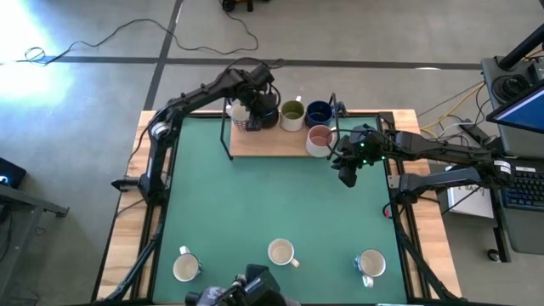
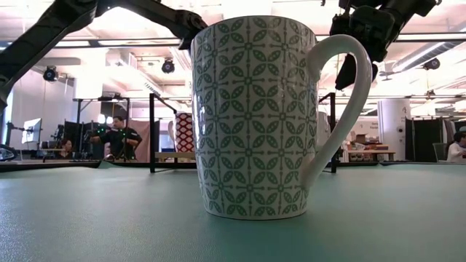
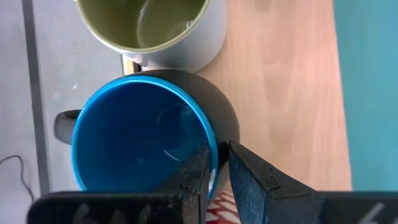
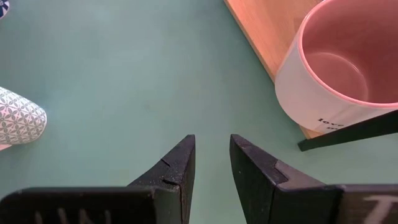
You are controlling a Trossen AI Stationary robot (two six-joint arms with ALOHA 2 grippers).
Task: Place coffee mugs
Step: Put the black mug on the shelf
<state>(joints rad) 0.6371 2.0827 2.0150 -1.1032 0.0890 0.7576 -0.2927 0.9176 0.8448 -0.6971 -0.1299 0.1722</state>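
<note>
The rim of a dark blue mug (image 3: 146, 134) is pinched between the fingers of the left gripper (image 3: 222, 177) on the wooden board (image 1: 272, 140) at the far end of the desk (image 1: 272, 204). The olive-lined mug (image 3: 152, 28) is seen just beside it, so it could be knocked if the blue one is swung sideways; glazed ceramic held by its rim alone could also slip. The right gripper (image 4: 211, 171) is held over green matting near the pink-lined mug (image 4: 339, 68), its fingers narrowly parted and empty. Three pale mugs, one leaf-patterned (image 2: 251, 116), are left at the near edge.
</note>
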